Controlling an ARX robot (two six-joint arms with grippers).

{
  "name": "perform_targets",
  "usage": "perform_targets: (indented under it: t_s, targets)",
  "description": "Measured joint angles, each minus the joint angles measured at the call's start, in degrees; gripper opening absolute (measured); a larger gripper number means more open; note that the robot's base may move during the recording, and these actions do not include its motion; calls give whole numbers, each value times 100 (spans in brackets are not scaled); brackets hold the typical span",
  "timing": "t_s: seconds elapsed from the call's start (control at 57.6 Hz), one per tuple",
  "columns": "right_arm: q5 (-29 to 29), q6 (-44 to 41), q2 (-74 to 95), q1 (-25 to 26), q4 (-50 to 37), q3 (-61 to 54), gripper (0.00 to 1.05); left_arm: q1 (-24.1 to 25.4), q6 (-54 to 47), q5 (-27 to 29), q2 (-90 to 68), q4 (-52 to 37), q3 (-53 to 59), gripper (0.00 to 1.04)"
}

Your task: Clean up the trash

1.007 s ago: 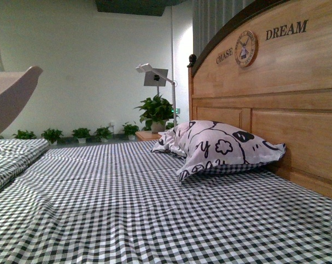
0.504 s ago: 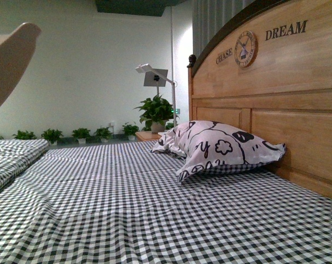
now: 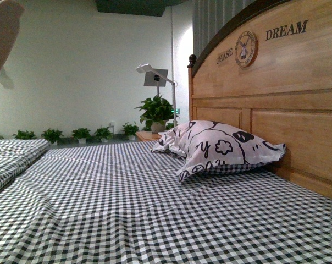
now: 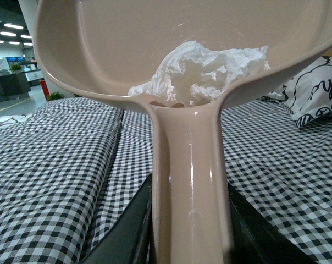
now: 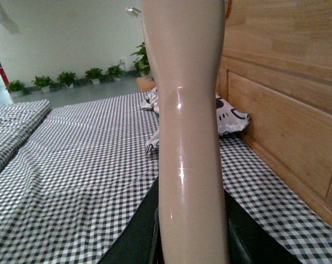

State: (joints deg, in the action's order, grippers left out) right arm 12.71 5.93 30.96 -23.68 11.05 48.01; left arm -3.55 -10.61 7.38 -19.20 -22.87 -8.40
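A: Keeping the dustpan (image 4: 155, 66) level is our job now; the trash (image 4: 202, 71), one crumpled white wad, sits in its bowl just by the handle, raised above the bed (image 3: 155, 209).

B: Agreed, we tilt it only once a bin is under us, and none shows. Our left gripper (image 4: 191, 231) is clamped round the dustpan handle, black jaws on either side.

A: The right gripper (image 5: 191, 236) likewise grips a beige handle (image 5: 188, 110); what it ends in we cannot tell.

B: Counting from the bed: two pillows (image 3: 218, 146) at the headboard (image 3: 276, 99), one clock (image 3: 245, 48) set in the headboard, one wad, no other litter.
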Motion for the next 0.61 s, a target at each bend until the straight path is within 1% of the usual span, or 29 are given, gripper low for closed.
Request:
perform_targets:
  t_s: [0.608]
  targets:
    - [0,-17,-2,0,0,0,19,-4,0,-4,2,0,0,28]
